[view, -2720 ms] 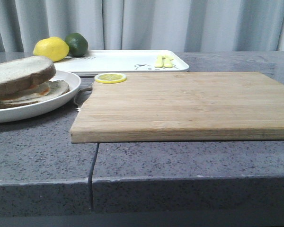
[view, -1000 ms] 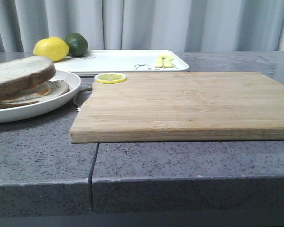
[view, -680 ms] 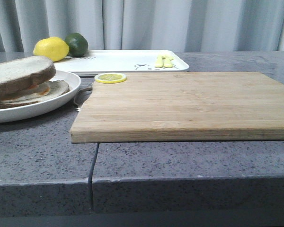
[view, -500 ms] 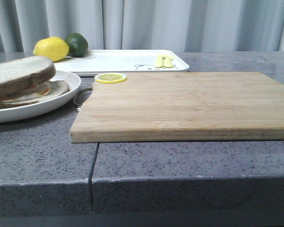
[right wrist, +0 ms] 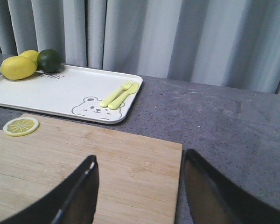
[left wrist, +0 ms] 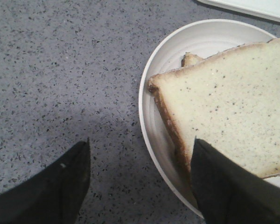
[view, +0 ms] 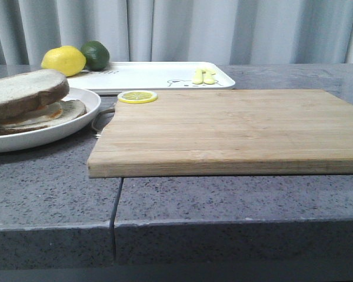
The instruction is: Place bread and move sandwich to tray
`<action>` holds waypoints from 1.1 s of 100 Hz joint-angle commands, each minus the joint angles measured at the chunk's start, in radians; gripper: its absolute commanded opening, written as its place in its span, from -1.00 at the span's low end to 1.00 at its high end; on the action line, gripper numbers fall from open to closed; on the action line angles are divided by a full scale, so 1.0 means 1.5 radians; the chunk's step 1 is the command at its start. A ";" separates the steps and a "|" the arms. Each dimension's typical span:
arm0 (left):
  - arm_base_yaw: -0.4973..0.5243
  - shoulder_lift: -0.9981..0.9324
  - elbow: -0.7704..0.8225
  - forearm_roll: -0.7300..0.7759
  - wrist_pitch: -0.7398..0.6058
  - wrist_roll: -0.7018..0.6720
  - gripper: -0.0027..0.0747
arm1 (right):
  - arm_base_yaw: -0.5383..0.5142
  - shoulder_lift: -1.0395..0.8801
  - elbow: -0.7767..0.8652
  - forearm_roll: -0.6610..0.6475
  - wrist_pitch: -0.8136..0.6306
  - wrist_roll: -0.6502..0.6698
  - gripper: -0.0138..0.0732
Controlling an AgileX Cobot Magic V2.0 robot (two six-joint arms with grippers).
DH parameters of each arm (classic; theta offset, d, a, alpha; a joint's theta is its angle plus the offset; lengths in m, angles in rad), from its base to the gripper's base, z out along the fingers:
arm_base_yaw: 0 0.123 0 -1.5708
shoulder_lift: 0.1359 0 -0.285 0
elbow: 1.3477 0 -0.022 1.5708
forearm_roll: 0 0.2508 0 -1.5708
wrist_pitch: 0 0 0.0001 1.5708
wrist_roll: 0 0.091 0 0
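Nothing has shifted: both tools (left wrist: 140, 182) (right wrist: 140, 186) are part open, bread (view: 23, 91) resting on the sandwich (view: 41, 114).

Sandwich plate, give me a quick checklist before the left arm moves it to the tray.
1. Bread on top of egg slice: ok, it covers the sandwich.
2. Left pincer open: ok, one finger over the plate rim, the other over bare counter.
3. Plate gripped: not ok, nothing is clamped yet.
4. Tray has free space: ok, middle is bare; lemon, lime and cutlery sit at its ends.
5. Right pincer out of the way: ok, open over the board.
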 commanded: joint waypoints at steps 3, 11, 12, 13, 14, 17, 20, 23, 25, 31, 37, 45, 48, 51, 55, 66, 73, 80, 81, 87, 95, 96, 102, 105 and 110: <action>0.002 0.008 -0.024 -0.009 -0.045 -0.008 0.16 | -0.003 0.001 -0.019 -0.008 -0.049 -0.002 0.29; 0.002 0.016 -0.024 -0.009 -0.048 -0.008 0.16 | -0.003 0.001 -0.019 -0.008 -0.049 -0.002 0.29; 0.002 0.018 -0.024 -0.009 -0.050 -0.008 0.16 | -0.003 0.001 -0.019 -0.008 -0.049 -0.002 0.29; 0.002 0.019 -0.024 -0.009 -0.050 -0.008 0.16 | -0.003 0.001 -0.019 -0.008 -0.049 -0.002 0.29; 0.002 0.019 -0.024 -0.009 -0.052 -0.008 0.16 | -0.003 0.001 -0.019 -0.008 -0.049 -0.002 0.29; 0.002 0.023 -0.024 -0.009 -0.054 -0.008 0.16 | -0.003 0.001 -0.019 -0.008 -0.049 -0.002 0.29; 0.002 0.027 -0.024 -0.009 -0.055 -0.008 0.16 | -0.003 0.001 -0.019 -0.008 -0.049 -0.002 0.29; 0.002 0.030 -0.024 -0.010 -0.058 -0.008 0.16 | -0.003 0.001 -0.019 -0.008 -0.049 -0.002 0.29; 0.002 0.034 -0.024 -0.011 -0.060 -0.008 0.16 | -0.003 0.001 -0.019 -0.008 -0.049 -0.002 0.29; 0.002 0.042 -0.024 -0.013 -0.061 -0.008 0.16 | -0.003 0.001 -0.019 -0.008 -0.049 -0.002 0.29; 0.002 0.048 -0.024 -0.013 -0.063 -0.008 0.16 | -0.003 0.001 -0.019 -0.008 -0.049 -0.002 0.29; 0.002 0.057 -0.024 -0.013 -0.066 -0.008 0.16 | -0.003 0.001 -0.019 -0.008 -0.049 -0.002 0.29; 0.002 0.060 -0.024 -0.013 -0.066 -0.008 0.16 | -0.003 0.001 -0.019 -0.008 -0.049 -0.002 0.29; 0.002 0.063 -0.024 -0.013 -0.066 -0.008 0.16 | -0.003 0.001 -0.019 -0.008 -0.049 -0.002 0.29; 0.002 0.066 -0.024 -0.013 -0.066 -0.008 0.16 | -0.003 0.001 -0.019 -0.008 -0.049 -0.002 0.29; 0.002 0.073 -0.024 -0.013 -0.066 -0.008 0.16 | -0.003 0.001 -0.019 -0.008 -0.049 -0.002 0.29; 0.002 0.076 -0.024 -0.013 -0.066 -0.008 0.16 | -0.003 0.001 -0.019 -0.008 -0.049 -0.002 0.29; 0.002 0.081 -0.024 -0.013 -0.066 -0.008 0.16 | -0.003 0.001 -0.019 -0.008 -0.049 -0.002 0.29; 0.002 0.083 -0.024 -0.013 -0.067 -0.008 0.16 | -0.003 0.001 -0.019 -0.008 -0.049 -0.002 0.29; 0.002 0.089 -0.024 -0.013 -0.067 -0.008 0.16 | -0.003 0.001 -0.019 -0.008 -0.049 -0.002 0.29; 0.002 0.098 -0.024 -0.013 -0.067 -0.008 0.16 | -0.003 0.001 -0.019 -0.008 -0.049 -0.002 0.29; 0.002 0.098 -0.024 -0.013 -0.067 -0.008 0.16 | -0.003 0.001 -0.019 -0.008 -0.049 -0.002 0.29; 0.002 0.104 -0.024 -0.013 -0.067 -0.008 0.16 | -0.003 0.001 -0.019 -0.008 -0.049 -0.002 0.29; 0.002 0.107 -0.024 -0.016 -0.067 -0.008 0.16 | -0.003 0.001 -0.019 -0.008 -0.049 -0.002 0.29; 0.002 0.108 -0.024 -0.018 -0.071 -0.008 0.16 | -0.003 0.001 -0.019 -0.008 -0.049 -0.002 0.29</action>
